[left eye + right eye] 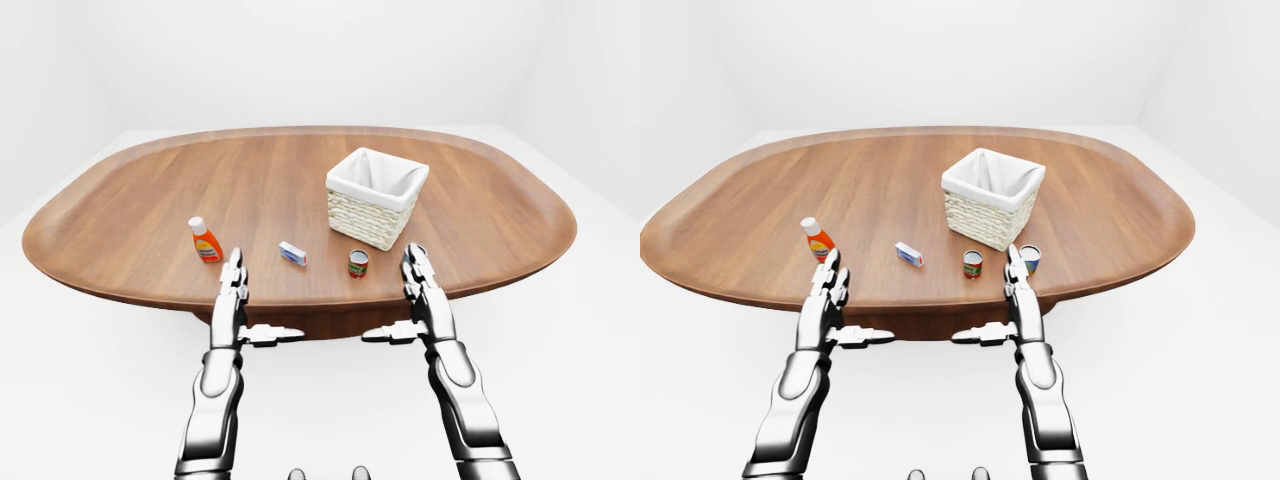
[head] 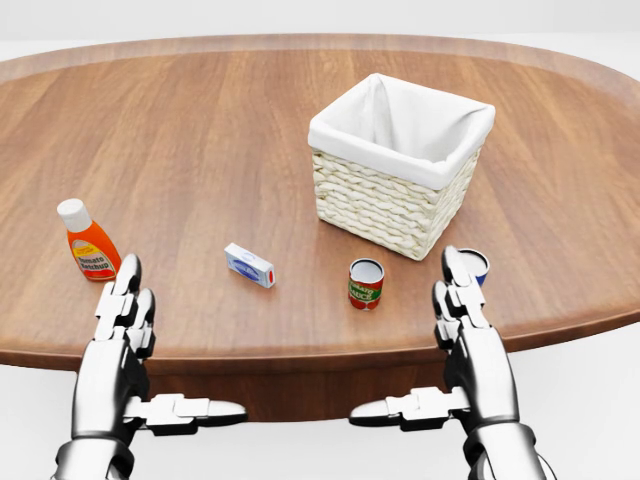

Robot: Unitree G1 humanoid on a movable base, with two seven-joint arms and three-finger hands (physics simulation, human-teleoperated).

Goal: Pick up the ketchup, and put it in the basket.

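Note:
The ketchup (image 2: 88, 243), an orange bottle with a white cap, stands upright near the left of the wooden table (image 2: 200, 140) in the head view. The woven basket (image 2: 400, 165) with a white lining stands right of the middle, empty as far as I see. My left hand (image 2: 140, 325) is open at the table's near edge, its fingertips just below and right of the ketchup, apart from it. Held flat and holding nothing, my right hand (image 2: 440, 325) is open below the basket's right corner.
A small white and blue box (image 2: 249, 265) lies between the ketchup and a red and green can (image 2: 366, 283). A blue can (image 2: 477, 262) stands partly hidden behind my right fingers. The table's near edge (image 2: 300, 352) runs just under both hands.

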